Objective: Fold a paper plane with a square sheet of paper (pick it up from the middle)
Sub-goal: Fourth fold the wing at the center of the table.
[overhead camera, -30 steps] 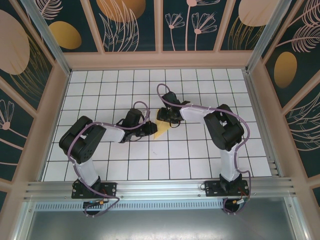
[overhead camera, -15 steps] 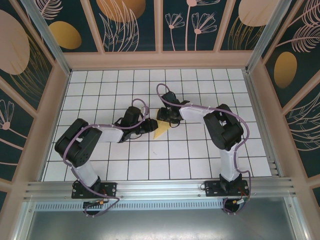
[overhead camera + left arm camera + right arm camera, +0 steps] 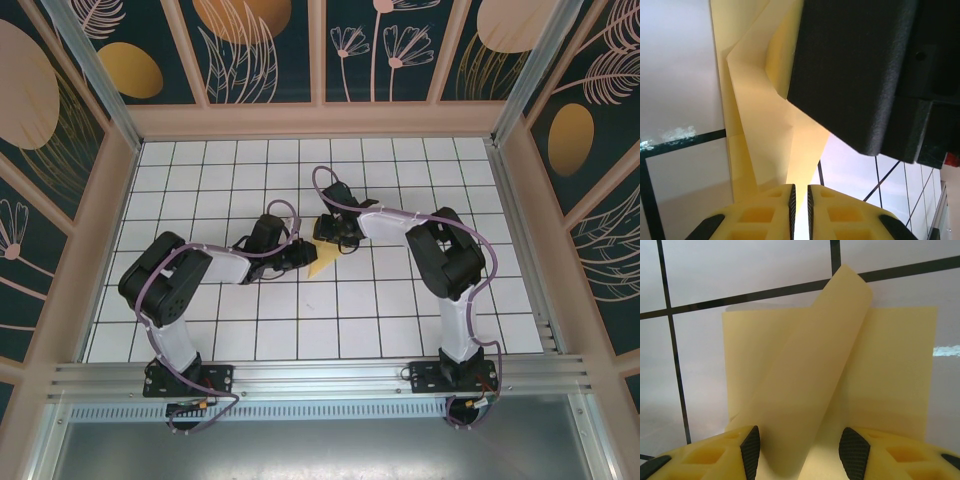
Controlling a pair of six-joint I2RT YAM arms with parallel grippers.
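Top external view: a thin, bright yellow paper sheet [image 3: 322,265], partly folded to a point, lies near the middle of the white grid-tiled table [image 3: 400,320]. The left gripper [image 3: 303,258] meets it from 9 o'clock and the right gripper [image 3: 331,243] sits over its edge at 12 o'clock, so the two are just beside each other.

Left wrist view: the left gripper [image 3: 801,197] has its yellow fingers drawn to a narrow slit. A raised ridge of the yellow paper sheet [image 3: 757,130] tapers down behind the left finger's tip, and nothing is pinched in that slit. A black blocky housing [image 3: 855,75] covers the paper at 1 o'clock.

Right wrist view: the right gripper [image 3: 800,450] has its jaws about halfway apart, straddling a curled raised flap [image 3: 805,380] that leans toward 1 o'clock. The rest of the yellow paper sheet [image 3: 895,365] lies flat on the tiles beneath it.
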